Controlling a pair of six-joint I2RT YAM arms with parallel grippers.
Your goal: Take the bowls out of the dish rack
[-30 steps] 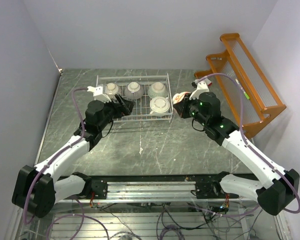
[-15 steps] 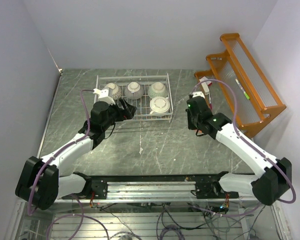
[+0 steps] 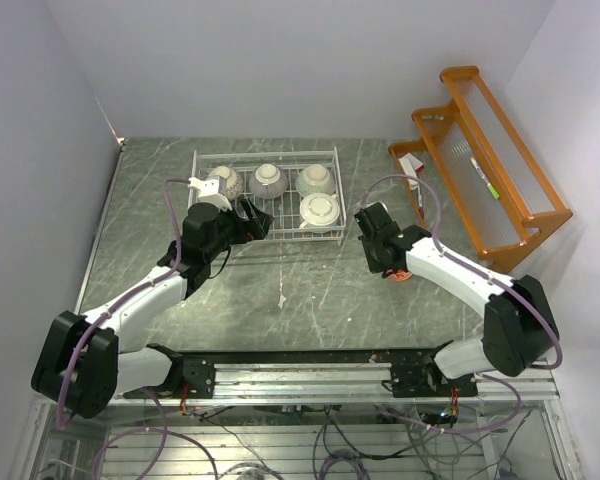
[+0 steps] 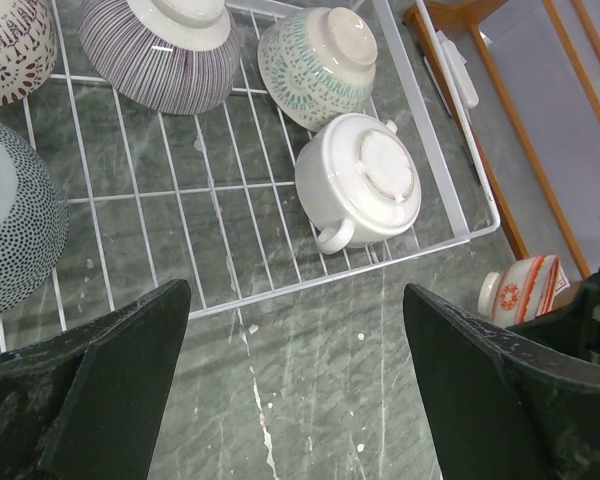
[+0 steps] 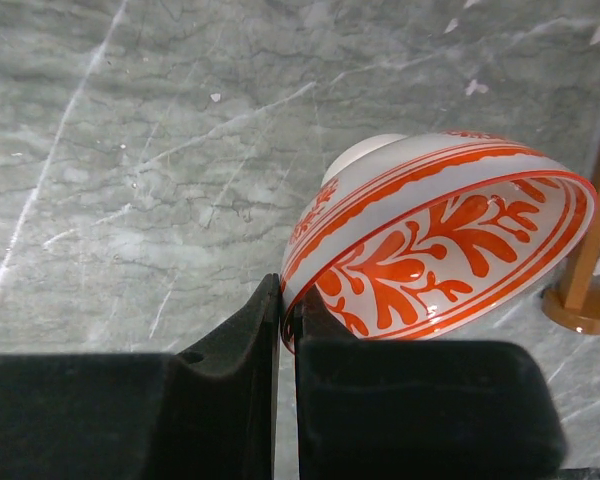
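Observation:
The white wire dish rack (image 3: 265,153) stands at the back of the table. Three bowls show in its far row, a dark patterned one (image 3: 224,182), a striped one (image 3: 268,180) and a teal-patterned one (image 3: 315,179), with the cream handled bowl (image 3: 319,211) in front. The left wrist view shows the rack's rim (image 4: 420,120), these bowls, the cream one (image 4: 365,185) and a dotted bowl (image 4: 15,230), all upside down. My left gripper (image 3: 257,221) is open and empty over the rack's near edge. My right gripper (image 3: 385,262) is shut on the rim of the red-and-white bowl (image 5: 440,240), tilted, low over the table right of the rack.
The orange wooden shelf rack (image 3: 480,170) stands at the right back, its foot close to the held bowl (image 5: 590,290). A white wall runs behind the dish rack. The table is dark green marble with white veins.
My right arm has carried the red-and-white bowl nearer and lower, away from the rack's right end. My left gripper sank slightly over the rack's near edge, still open.

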